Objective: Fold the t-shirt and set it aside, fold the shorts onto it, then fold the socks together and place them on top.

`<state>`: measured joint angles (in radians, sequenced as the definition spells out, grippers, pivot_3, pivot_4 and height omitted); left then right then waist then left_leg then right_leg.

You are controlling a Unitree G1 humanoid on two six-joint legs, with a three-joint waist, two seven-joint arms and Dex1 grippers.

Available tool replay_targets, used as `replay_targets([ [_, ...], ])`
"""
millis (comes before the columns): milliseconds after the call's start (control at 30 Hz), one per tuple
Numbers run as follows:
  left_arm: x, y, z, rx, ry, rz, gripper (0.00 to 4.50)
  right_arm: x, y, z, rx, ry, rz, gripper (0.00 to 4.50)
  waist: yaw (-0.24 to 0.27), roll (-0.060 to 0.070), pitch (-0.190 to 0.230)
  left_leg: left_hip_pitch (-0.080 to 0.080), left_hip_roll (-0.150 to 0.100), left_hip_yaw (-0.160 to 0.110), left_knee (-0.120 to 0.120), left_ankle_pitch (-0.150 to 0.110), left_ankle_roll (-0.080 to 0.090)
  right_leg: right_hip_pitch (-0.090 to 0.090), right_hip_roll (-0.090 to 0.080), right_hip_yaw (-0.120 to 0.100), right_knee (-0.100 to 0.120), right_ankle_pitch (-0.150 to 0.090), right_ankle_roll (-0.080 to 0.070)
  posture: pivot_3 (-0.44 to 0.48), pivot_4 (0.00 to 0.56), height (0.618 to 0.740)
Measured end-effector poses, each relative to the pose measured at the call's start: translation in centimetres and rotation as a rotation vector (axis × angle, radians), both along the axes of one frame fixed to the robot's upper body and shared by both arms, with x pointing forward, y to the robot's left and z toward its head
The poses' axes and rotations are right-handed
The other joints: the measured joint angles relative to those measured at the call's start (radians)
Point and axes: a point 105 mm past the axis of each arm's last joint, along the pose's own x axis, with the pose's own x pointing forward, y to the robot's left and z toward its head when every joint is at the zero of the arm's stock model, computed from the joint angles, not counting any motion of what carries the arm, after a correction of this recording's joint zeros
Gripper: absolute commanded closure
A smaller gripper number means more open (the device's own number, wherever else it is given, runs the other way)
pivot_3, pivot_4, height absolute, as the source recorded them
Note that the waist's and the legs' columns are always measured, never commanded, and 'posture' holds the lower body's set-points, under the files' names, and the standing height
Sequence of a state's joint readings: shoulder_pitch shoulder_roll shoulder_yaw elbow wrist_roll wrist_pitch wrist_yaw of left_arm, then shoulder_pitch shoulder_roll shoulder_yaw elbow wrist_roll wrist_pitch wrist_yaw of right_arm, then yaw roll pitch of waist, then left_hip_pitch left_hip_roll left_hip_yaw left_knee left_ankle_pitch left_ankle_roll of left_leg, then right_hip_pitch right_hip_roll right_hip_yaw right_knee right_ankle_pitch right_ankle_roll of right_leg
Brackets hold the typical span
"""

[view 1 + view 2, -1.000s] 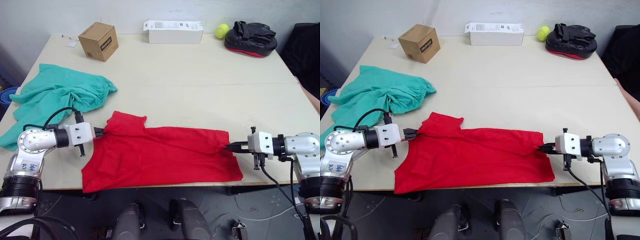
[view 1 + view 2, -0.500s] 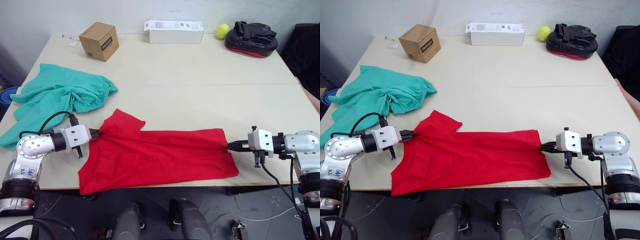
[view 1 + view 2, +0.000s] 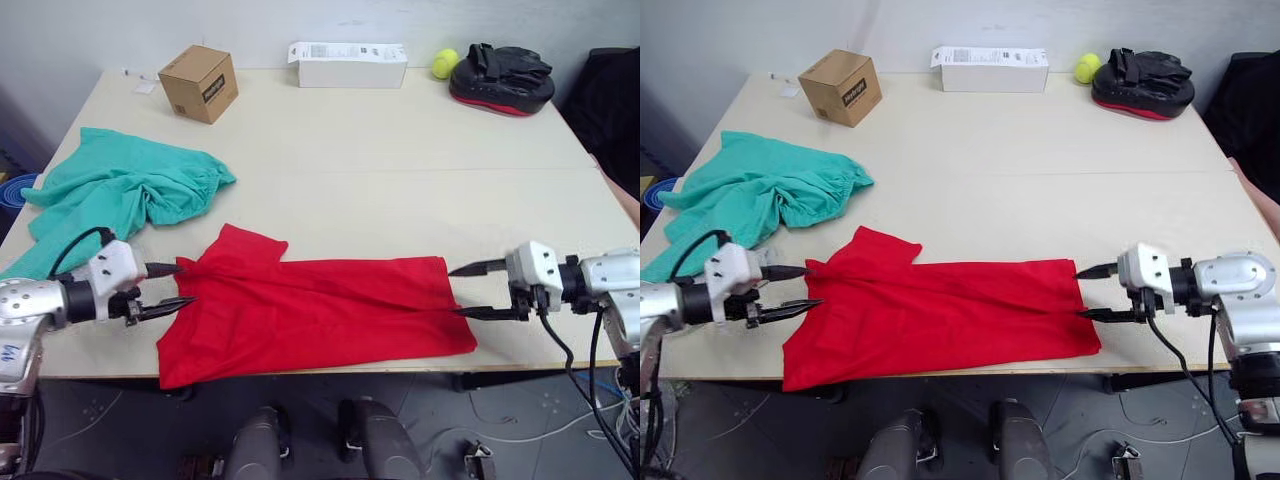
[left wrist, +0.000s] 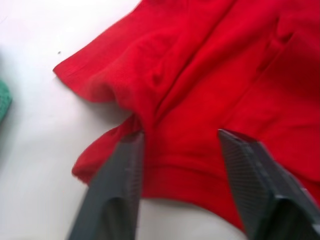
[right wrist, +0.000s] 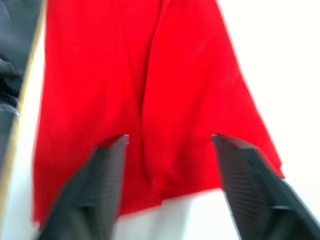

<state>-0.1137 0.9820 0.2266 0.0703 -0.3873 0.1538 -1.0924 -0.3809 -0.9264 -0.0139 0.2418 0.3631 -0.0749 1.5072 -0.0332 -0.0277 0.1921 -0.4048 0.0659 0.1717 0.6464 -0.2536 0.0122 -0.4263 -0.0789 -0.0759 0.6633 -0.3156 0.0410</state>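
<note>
The red t-shirt (image 3: 320,305) lies stretched sideways along the table's front edge, folded into a long band. At its left end my left gripper (image 3: 178,284) stands open, fingertips just at the cloth and holding nothing; in the left wrist view the t-shirt (image 4: 210,75) lies beyond the spread fingers (image 4: 117,190). My right gripper (image 3: 462,292) is open at the shirt's right end, and the t-shirt (image 5: 140,75) shows between its parted fingers (image 5: 240,190). The teal shorts (image 3: 120,190) lie crumpled at the table's left. The socks are out of view.
A cardboard box (image 3: 198,82), a white carton (image 3: 347,63), a tennis ball (image 3: 444,62) and a black-and-red pad (image 3: 500,78) line the far edge. The shirt's lower hem lies close to the table's front edge (image 3: 320,370).
Both grippers were shut on the t-shirt's ends and have opened and let go. Each has drawn back a little outward, and the shirt rests on the table.
</note>
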Motion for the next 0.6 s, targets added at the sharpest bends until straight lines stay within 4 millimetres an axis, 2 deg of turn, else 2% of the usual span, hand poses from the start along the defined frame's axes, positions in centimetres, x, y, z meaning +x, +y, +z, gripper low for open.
replay_targets([
  [33,0.0,0.0,0.7,-0.088,0.069,0.045,0.53,0.1,0.7,0.8,0.045,0.038,-0.017,1.07,0.001,0.000,0.000,0.000,0.000,0.000,0.000,0.000,0.001,0.000,0.000,0.000,0.000,0.000,0.000,0.000,0.150,0.740],
  [100,0.3,0.0,1.3,-0.179,0.141,0.092,0.05,0.2,1.3,1.4,0.082,0.062,-0.029,1.07,0.002,0.000,0.000,0.000,0.000,-0.001,0.000,0.000,0.001,0.000,0.000,0.000,0.000,0.000,-0.001,0.000,0.150,0.740],
  [200,1.7,-0.4,2.6,-0.330,0.287,0.194,0.05,0.1,3.4,3.0,0.148,0.065,-0.012,1.07,0.007,0.000,0.000,-0.001,0.000,-0.001,0.000,0.000,0.001,0.000,0.000,-0.001,0.000,0.000,-0.001,0.000,0.150,0.740],
  [300,3.5,-0.6,3.3,-0.395,0.377,0.292,0.05,-0.5,5.7,4.3,0.204,0.043,0.042,1.07,0.008,0.000,0.000,-0.001,-0.001,-0.001,0.000,0.000,0.001,0.001,0.000,-0.001,0.000,0.000,0.000,0.000,0.150,0.740],
  [500,6.7,-2.9,1.1,-0.480,0.621,0.361,0.05,-1.4,8.6,6.3,0.290,0.009,0.090,1.07,0.008,-0.002,0.001,-0.002,-0.001,0.000,0.002,0.003,-0.004,0.000,0.002,-0.001,-0.001,0.000,0.001,0.000,0.150,0.740],
  [600,8.0,-3.3,0.4,-0.473,0.696,0.405,0.05,-1.9,9.2,6.9,0.306,0.000,0.090,1.07,0.006,-0.003,0.001,-0.002,-0.001,0.001,0.002,0.003,-0.004,0.000,0.002,-0.001,-0.001,0.000,0.001,0.000,0.150,0.740],
])
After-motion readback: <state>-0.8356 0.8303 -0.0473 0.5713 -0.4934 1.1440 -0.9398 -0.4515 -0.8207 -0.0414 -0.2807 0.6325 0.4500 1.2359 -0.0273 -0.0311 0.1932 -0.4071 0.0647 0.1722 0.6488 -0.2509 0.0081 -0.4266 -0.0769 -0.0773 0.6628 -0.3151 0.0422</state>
